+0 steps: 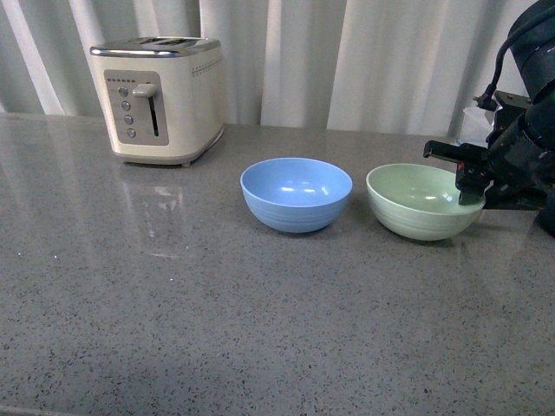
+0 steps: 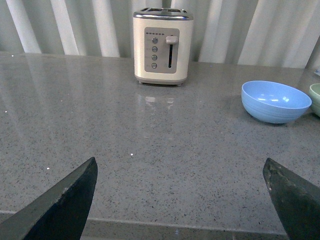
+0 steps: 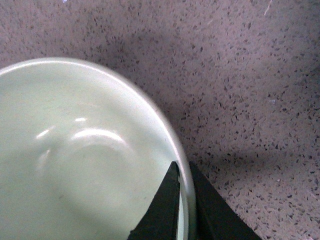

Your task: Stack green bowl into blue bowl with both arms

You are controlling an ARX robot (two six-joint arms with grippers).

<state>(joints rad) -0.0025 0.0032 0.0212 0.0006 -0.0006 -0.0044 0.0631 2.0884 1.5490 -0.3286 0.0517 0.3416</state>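
the green bowl [image 1: 423,201] sits at the right of the front view, a little above mid-height, resting on the grey speckled counter [image 1: 217,329]. it stands upright with its mouth facing straight up. being round, it has no long axis across the counter; its one axis of symmetry runs vertically through its centre, already the right attitude for nesting.

the right gripper [image 1: 469,192] is at the bowl's right-hand rim. the right wrist view shows one finger [image 3: 165,205] inside the bowl and the other outside, drawn nearly together with only the thin wall between them, so it appears to be pinching the rim.

just beside it to the left, near the centre of the frame, is the blue bowl [image 1: 296,194], also upright, empty, and apart from the green one by a narrow gap.

so, as i judge it, the grasp is made but the stacking is not begun: the green bowl is not yet lifted, carried over or lowered into the blue one.

the left gripper [image 2: 178,162] is spread wide, holds nothing, and hangs over bare counter well apart from both bowls; its part in the task is not yet started.

further out, a cream toaster [image 1: 160,97] stands at the upper left, with a pale curtain [image 1: 347,61] behind.
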